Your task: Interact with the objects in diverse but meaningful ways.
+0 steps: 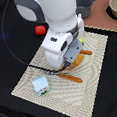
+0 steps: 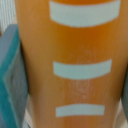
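Observation:
The golden-orange bread loaf (image 2: 75, 45) with pale score marks fills the wrist view, lying between my two fingers; a grey-teal finger pad (image 2: 10, 75) presses its side. In the exterior view only an orange end of the loaf (image 1: 86, 53) shows beside my gripper (image 1: 76, 59), which is low over the woven placemat (image 1: 96, 76) and looks shut on the loaf. The round red fruit (image 1: 39, 29) lies on the dark table beyond the mat. The white-and-light-blue cube carton (image 1: 40, 85) stands near the mat's front corner. The banana is hidden.
A knife with an orange wooden handle (image 1: 71, 77) lies on the mat just in front of the gripper. A grey pot (image 1: 85, 3) and a pale bowl (image 1: 113, 9) stand at the back on the exterior view's right. A black cable (image 1: 14, 53) loops over the table.

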